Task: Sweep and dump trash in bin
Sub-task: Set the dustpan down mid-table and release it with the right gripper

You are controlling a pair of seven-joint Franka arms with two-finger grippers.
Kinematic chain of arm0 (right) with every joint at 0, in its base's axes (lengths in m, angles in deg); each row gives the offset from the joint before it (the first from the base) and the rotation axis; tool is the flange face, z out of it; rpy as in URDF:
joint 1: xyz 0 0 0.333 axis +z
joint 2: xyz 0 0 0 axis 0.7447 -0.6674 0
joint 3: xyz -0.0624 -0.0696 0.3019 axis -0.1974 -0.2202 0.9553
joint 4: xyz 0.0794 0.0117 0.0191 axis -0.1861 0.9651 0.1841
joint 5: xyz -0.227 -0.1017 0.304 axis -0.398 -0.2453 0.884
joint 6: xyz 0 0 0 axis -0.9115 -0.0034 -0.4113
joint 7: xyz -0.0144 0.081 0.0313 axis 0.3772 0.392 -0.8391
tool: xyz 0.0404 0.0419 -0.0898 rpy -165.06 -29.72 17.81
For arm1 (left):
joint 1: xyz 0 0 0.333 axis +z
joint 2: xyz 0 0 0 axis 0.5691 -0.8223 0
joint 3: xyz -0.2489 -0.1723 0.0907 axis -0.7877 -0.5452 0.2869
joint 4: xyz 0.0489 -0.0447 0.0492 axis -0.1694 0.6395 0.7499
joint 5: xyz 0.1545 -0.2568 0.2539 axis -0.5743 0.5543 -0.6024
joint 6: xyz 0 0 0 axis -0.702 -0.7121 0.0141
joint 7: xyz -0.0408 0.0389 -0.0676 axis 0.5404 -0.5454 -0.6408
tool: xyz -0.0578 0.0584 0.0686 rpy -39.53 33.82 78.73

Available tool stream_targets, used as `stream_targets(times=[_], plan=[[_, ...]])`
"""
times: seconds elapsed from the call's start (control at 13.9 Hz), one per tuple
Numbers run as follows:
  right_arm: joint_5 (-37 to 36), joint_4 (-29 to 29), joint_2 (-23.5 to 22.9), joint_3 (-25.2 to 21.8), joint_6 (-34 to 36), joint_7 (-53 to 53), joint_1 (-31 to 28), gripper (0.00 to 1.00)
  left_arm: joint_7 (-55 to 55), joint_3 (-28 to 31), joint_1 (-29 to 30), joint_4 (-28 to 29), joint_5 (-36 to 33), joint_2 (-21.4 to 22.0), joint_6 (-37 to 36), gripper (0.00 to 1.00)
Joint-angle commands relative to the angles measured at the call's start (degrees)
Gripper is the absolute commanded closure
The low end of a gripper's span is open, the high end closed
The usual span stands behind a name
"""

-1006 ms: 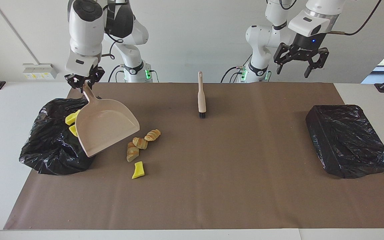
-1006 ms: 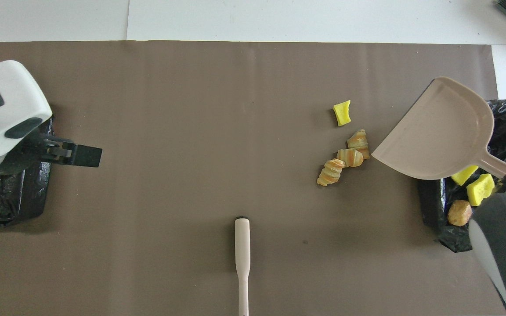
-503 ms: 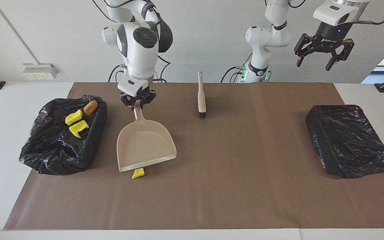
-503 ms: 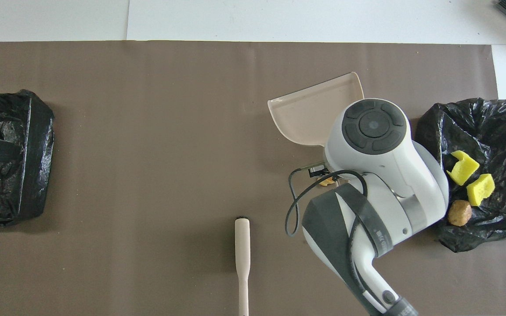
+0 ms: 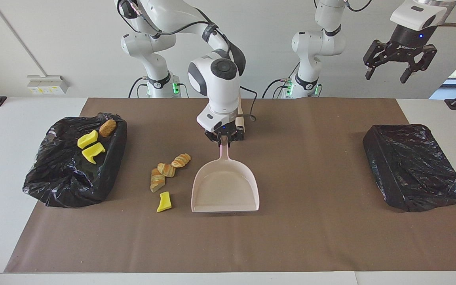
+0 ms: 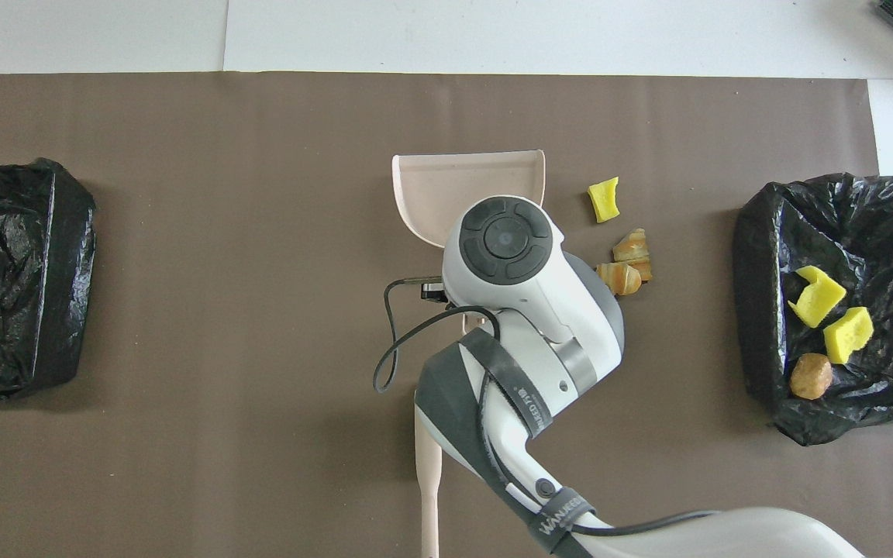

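My right gripper (image 5: 224, 139) is shut on the handle of the pale pink dustpan (image 5: 225, 186), which lies low on the brown mat with its mouth turned away from the robots. In the overhead view the arm hides that gripper and part of the dustpan (image 6: 466, 180). Loose trash lies beside the pan toward the right arm's end: three croissants (image 5: 166, 169) and a yellow chunk (image 5: 164, 202). The black-bagged bin (image 5: 61, 190) holds two yellow chunks (image 5: 87, 139) and a brown bun (image 5: 107, 127). My left gripper (image 5: 400, 67) hangs open high over the left arm's end.
A second black-bagged bin (image 5: 414, 166) stands at the left arm's end. The brush (image 6: 427, 473) lies near the robots' edge of the mat, mostly covered by the right arm. A cable loops off the right wrist (image 6: 400, 349).
My right arm swung the dustpan from over the bin, past the loose trash, down to the middle of the mat. The left gripper rose and drifted outward.
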State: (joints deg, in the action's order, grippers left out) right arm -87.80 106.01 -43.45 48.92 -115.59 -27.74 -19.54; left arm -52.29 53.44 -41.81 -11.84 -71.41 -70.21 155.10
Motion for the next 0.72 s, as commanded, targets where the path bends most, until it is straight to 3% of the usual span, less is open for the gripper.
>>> stream_targets(times=[0.0,0.14,0.22,0.36,0.65], plan=[[1.9,-0.9,-0.5,-0.2,-1.0,0.9,-0.5,0.78,-0.3,-0.2,0.3,1.4,-1.0,1.1,-0.4,0.00],[1.2,0.1,-0.5,-0.2,-1.7,0.9,-1.0,0.37,-0.3,-0.2,0.4,1.4,-1.0,1.1,-0.4,0.00],[0.5,0.1,-0.5,-0.2,-1.3,0.3,-0.9,0.00,-0.3,-0.2,0.4,1.3,-1.0,1.1,-0.4,0.00],[0.4,0.1,0.1,-0.2,-0.7,0.1,-0.6,0.00,-0.3,-0.2,0.3,1.3,-1.0,1.1,-0.4,0.00],[1.7,1.5,6.8,-0.1,6.0,0.0,-0.6,0.00,-0.3,-0.2,0.3,1.4,-1.0,1.1,-0.4,0.00]])
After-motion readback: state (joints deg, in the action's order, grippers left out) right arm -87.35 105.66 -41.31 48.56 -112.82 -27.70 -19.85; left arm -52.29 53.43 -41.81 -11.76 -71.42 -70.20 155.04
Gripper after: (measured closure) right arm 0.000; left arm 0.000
